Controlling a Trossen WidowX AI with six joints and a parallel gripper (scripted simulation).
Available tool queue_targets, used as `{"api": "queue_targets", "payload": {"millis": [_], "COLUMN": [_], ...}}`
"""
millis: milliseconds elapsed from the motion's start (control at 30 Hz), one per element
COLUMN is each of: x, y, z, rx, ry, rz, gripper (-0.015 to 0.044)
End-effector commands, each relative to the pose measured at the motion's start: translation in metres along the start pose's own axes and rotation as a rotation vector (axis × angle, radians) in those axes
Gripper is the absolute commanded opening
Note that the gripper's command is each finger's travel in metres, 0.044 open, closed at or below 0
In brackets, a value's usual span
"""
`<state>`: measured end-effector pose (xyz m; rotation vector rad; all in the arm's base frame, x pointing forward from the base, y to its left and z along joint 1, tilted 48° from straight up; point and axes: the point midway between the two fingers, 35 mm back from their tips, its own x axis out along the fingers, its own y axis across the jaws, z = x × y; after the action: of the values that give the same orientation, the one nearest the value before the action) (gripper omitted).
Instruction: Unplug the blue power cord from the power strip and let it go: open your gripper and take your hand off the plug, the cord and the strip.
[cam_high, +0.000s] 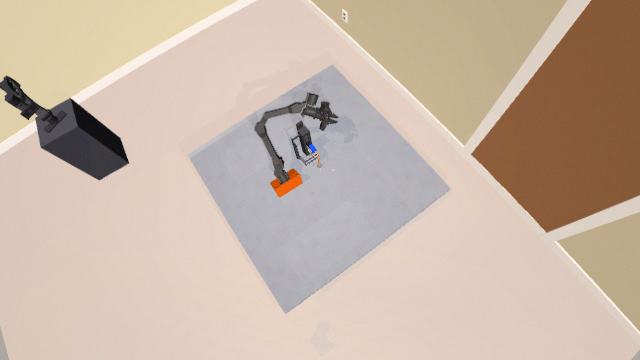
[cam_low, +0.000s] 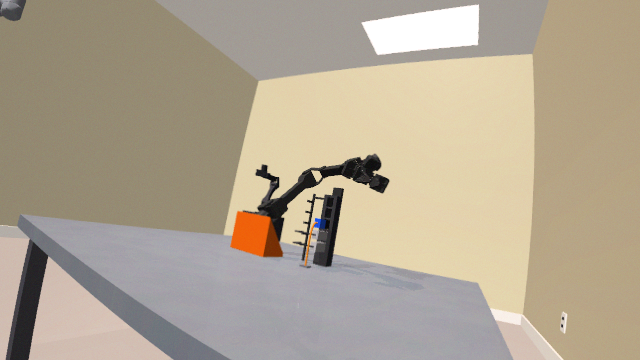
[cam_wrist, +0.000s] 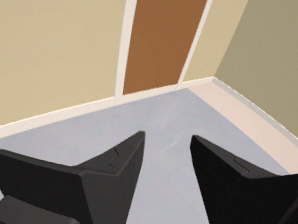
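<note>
The black power strip (cam_high: 304, 135) (cam_low: 336, 227) stands upright on the table. A blue plug (cam_high: 312, 148) (cam_low: 320, 223) sits against its side about halfway up; whether it is fully seated is too small to tell. An orange cord (cam_high: 319, 159) (cam_low: 309, 242) hangs from the plug down to the table. My gripper (cam_high: 336, 118) (cam_wrist: 168, 139) is partly open and empty. It is in the air beyond the strip, higher than the strip's top in the exterior view, and touches neither plug, cord nor strip. The wrist view shows no plug, cord or strip.
A thin black frame with pegs (cam_low: 308, 225) stands close beside the strip, on the plug's side. The orange base block (cam_high: 287, 186) (cam_low: 252, 234) of my arm is on the grey table (cam_high: 340, 240) (cam_low: 200, 280). Another arm stands on a dark box (cam_high: 85, 140) off the table.
</note>
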<state>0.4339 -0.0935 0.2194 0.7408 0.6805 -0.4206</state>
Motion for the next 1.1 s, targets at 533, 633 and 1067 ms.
{"api": "queue_targets", "payload": {"millis": [533,633,1067], "x": [-0.027,-0.027,-0.033], "y": [-0.132,-0.132,-0.125], "z": [-0.176,-0.176,-0.176], "rx": [0.831,0.831,0.831], "ry": [1.187,1.187,1.187], "rz": [-0.370,-0.370,-0.370], "gripper": [0.0160,0.0160,0.0160]}}
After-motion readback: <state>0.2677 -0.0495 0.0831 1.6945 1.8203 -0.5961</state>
